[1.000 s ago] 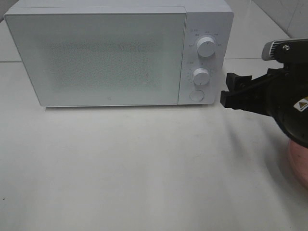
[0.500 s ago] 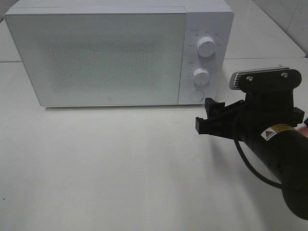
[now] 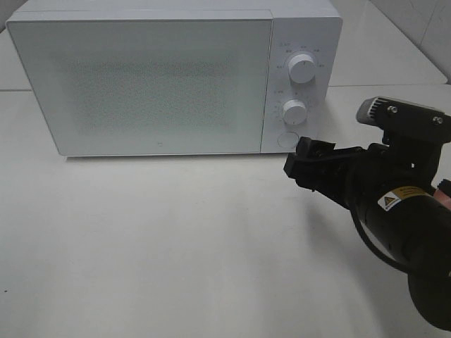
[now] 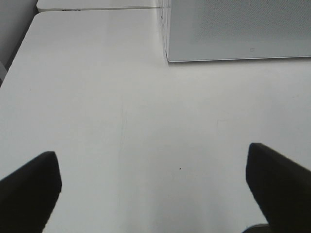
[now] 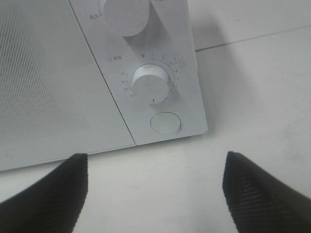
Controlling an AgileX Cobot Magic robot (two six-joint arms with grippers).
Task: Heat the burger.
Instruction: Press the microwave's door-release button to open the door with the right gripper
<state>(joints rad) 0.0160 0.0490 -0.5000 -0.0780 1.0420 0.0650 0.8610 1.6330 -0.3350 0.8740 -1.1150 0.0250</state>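
Observation:
The burger is out of view in every frame. A white microwave (image 3: 155, 77) stands at the back of the table with its door closed. My right gripper (image 3: 307, 163) hovers just in front of the control panel, a little below and to the right of the round door button (image 3: 287, 139). In the right wrist view the gripper (image 5: 155, 194) is open and holds nothing, with the button (image 5: 165, 122) straight ahead between its fingers. In the left wrist view my left gripper (image 4: 153, 194) is wide open over bare table, with the microwave's corner (image 4: 233, 29) ahead of it.
Two white knobs (image 3: 301, 68) (image 3: 294, 110) sit above the button on the panel. The black right arm (image 3: 409, 232) fills the right side of the table. A sliver of something pink (image 3: 445, 190) shows behind it at the right edge.
The right arm swung in from the right edge toward the microwave's control panel, and its gripper now points at the button. The left gripper's earlier position is not shown.

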